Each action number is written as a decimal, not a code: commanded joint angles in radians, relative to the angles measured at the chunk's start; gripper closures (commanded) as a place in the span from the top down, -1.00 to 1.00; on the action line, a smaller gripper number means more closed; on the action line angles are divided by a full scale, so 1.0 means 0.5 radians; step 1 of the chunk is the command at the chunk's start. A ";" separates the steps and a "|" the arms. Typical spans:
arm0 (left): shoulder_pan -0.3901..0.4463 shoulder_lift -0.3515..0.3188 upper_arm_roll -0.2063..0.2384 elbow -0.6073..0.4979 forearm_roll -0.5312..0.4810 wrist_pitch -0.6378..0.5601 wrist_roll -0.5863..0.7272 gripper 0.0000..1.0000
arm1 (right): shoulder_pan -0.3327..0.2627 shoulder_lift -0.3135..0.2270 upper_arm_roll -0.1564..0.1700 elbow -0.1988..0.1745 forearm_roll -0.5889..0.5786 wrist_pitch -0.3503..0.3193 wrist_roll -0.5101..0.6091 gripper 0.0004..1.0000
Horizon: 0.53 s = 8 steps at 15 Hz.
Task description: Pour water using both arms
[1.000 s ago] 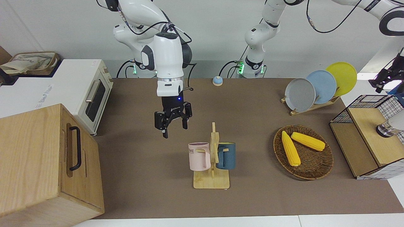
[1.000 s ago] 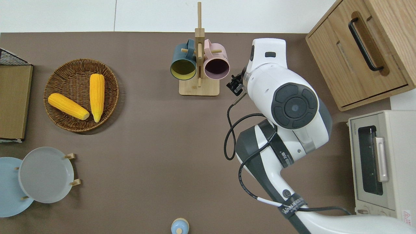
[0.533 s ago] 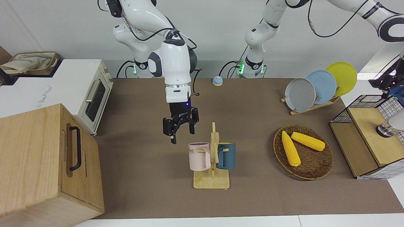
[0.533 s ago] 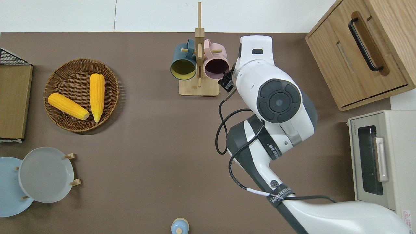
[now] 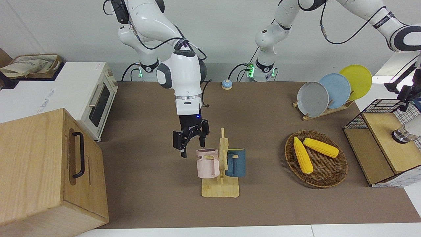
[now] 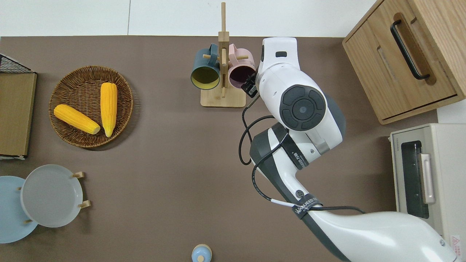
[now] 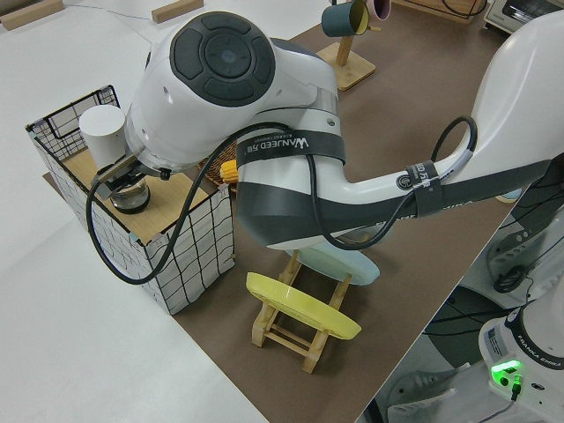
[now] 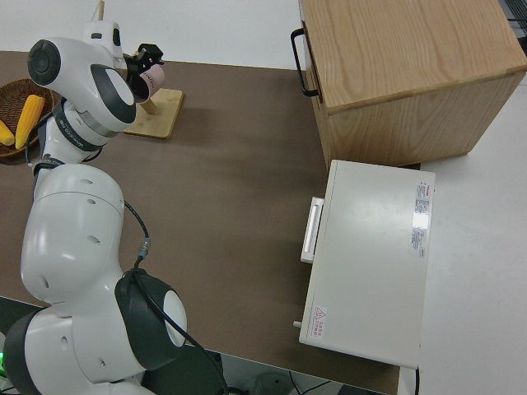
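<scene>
Right gripper (image 5: 190, 140) spread open beside the pink mug (image 5: 207, 163)

From the front we see it just above the mug's rim, on the mug rack (image 5: 221, 189); descending off-line, we could knock mug and rack over. Overhead, our wrist hides most of it, at the mug's mouth. From the left side, our left gripper (image 7: 113, 173) hangs over the wire crate (image 7: 176, 256); its fingers are open.

A glossy white right arm (image 6: 302, 109) reaches over the brown table (image 6: 164, 153), its small black gripper (image 6: 249, 84) at the rim of the pink mug (image 6: 241, 72) (hung beside a dark blue mug (image 6: 204, 71)) on a wooden rack (image 6: 223, 54).
</scene>
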 commanded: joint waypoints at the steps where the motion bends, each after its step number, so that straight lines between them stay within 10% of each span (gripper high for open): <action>1: 0.005 0.050 -0.029 0.035 -0.111 0.104 0.119 0.98 | 0.033 0.089 -0.025 0.116 -0.035 0.018 -0.018 0.97; 8: 0.002 0.145 -0.032 0.039 -0.314 0.297 0.186 1.00 | 0.043 0.166 -0.034 0.180 -0.035 0.045 -0.003 0.89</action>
